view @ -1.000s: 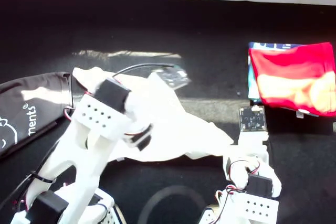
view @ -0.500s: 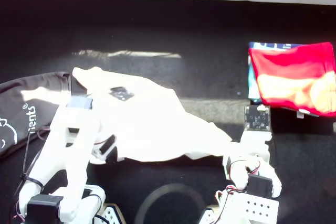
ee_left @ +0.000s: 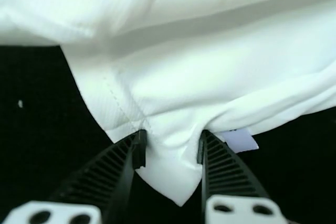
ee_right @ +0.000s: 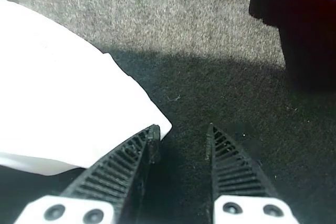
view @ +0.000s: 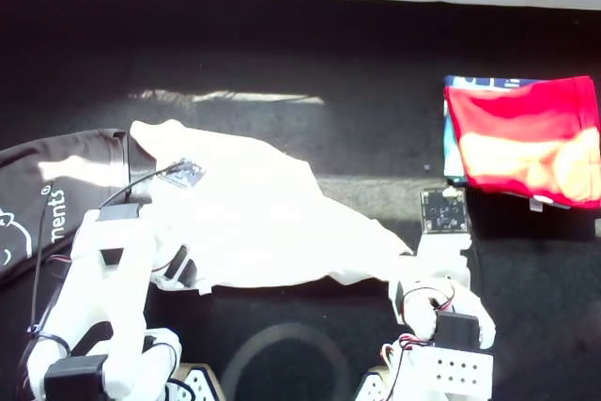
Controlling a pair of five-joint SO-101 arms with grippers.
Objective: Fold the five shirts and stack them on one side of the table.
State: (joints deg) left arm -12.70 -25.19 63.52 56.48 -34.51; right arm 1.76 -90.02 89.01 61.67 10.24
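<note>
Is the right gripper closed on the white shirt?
No, the right gripper stands open over the dark table, and the corner of the white shirt lies beside one finger, not between the two.

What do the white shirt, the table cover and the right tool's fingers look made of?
white shirt: thin matte fabric, woven or knit; faint weave lines, stitched hem, soft folds.
table cover: probably dark felt or short-pile carpet; fuzzy, speckled fibres.
right tool: fingers look like matte black hard plastic, perhaps printed; ribbed inner faces.
</note>
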